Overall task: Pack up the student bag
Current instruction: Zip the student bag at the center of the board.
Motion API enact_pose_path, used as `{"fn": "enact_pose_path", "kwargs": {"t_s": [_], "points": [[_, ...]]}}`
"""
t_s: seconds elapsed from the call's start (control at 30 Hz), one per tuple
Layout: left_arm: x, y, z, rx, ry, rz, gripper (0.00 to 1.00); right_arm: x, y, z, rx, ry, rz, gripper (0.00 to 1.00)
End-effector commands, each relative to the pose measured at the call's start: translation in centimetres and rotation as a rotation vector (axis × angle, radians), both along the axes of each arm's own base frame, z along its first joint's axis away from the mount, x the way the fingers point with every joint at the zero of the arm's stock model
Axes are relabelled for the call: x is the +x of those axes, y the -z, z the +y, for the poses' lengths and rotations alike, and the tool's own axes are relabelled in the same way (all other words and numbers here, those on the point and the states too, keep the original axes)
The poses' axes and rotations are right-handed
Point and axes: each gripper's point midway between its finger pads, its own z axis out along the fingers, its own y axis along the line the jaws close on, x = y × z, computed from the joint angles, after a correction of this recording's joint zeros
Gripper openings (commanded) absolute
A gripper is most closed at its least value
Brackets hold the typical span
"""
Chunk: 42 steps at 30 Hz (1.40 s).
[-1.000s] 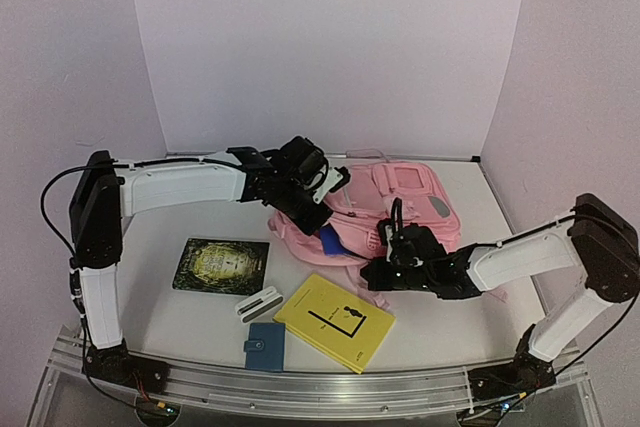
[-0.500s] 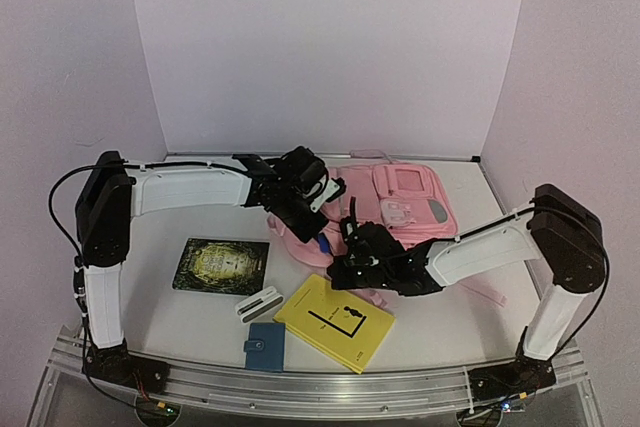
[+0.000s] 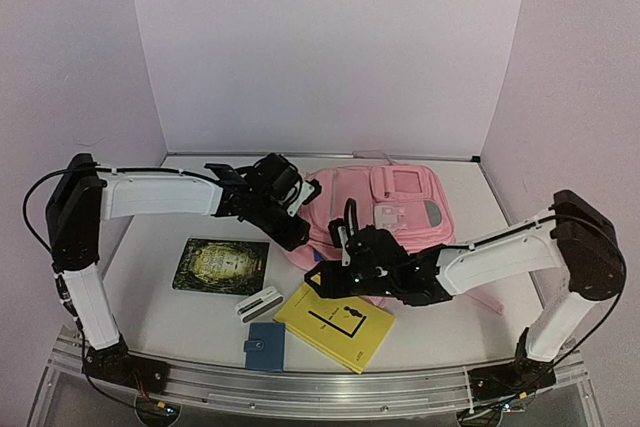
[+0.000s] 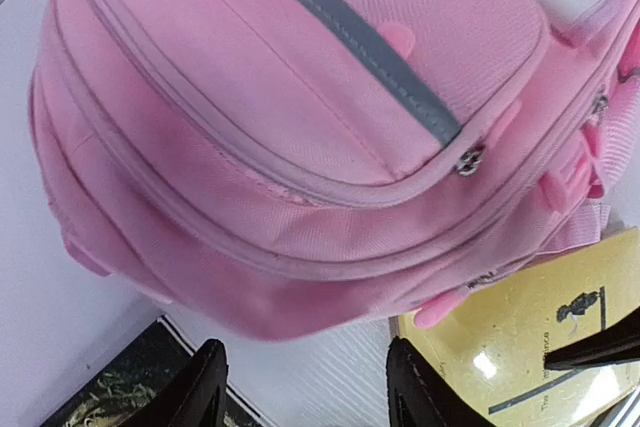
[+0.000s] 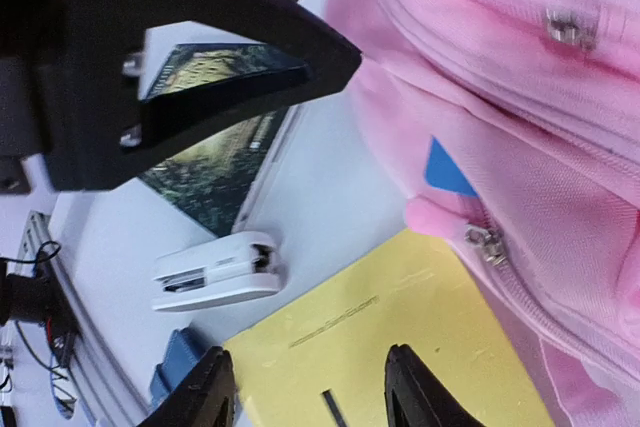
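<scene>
The student bag lies flat, front up, at the middle back of the table. 4 things sit outside it, so packing looks only partly done and this reads as a pause between items. The left gripper hovers at the bag's near-left end and the right gripper over the yellow book; both have their jaws partly spread, with nothing in them. Next probably comes the yellow book, which lies flat and thin, so 1 finger must get under an edge while the bag's mouth is held open. Left of it lie the dark book, the white stapler and the small blue wallet. The bag is soft pink fabric, sagging, with a grey stripe. Its main zip looks partly open, with a blue corner showing in the opening.
</scene>
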Motion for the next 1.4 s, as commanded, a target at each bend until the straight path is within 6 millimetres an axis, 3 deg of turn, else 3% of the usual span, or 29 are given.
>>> {"fn": "enact_pose_path", "kwargs": {"t_s": [0.0,0.13,0.27,0.33,0.57,0.77,1.17,1.37], "points": [[-0.3,-6.8,1.3,-0.209,-0.123,-0.087,0.69,1.1,-4.9,-3.9,0.003,0.138,-0.077,0.70],[-2.5,-6.8,1.9,-0.326,-0.199,-0.011,0.71,2.5,-6.2,-7.5,-0.032,0.252,-0.096,0.79],[-5.5,-4.8,-0.4,-0.436,-0.173,0.131,0.73,4.0,-5.9,-10.0,-0.029,0.327,-0.083,0.83],[-6.0,-3.3,-1.2,-0.421,-0.168,0.161,0.71,4.5,-5.7,-10.9,-0.029,0.350,-0.076,0.84],[-5.2,-0.1,-3.7,-0.364,-0.115,0.202,0.53,4.2,-5.0,-11.8,-0.018,0.368,-0.048,0.84],[-4.2,3.1,-5.0,-0.305,-0.117,0.247,0.46,3.5,-4.7,-13.0,0.008,0.395,-0.024,0.84],[-3.2,4.7,-6.9,-0.297,-0.095,0.287,0.37,3.1,-4.5,-13.6,0.018,0.405,-0.020,0.84],[-3.6,5.7,-6.4,-0.273,-0.101,0.309,0.31,3.1,-4.5,-13.8,0.020,0.409,-0.024,0.84]]}}
